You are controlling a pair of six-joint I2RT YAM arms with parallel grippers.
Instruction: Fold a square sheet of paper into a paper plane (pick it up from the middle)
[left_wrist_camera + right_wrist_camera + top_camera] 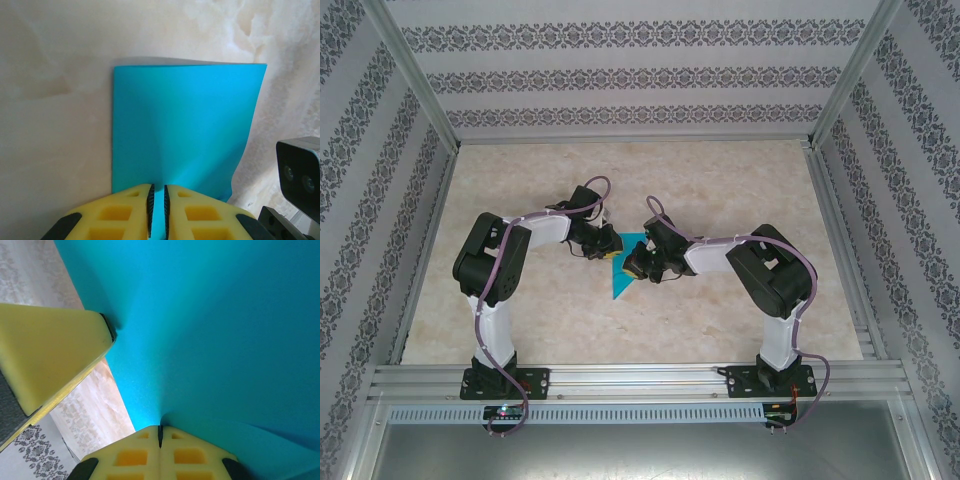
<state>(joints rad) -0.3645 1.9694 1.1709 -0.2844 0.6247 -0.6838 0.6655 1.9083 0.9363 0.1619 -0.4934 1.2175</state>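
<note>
Left wrist: smooth teal paper (185, 125), softly creased, over marbled table (50, 100).

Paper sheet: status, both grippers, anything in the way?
Left gripper parted over the sheet. Right gripper pinching it. Sheet bowed between them, partly off the table. Nothing in the way.

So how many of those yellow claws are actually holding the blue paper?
1. The left gripper is parted over the blue paper; the right gripper is shut on the paper close beside it.
</note>
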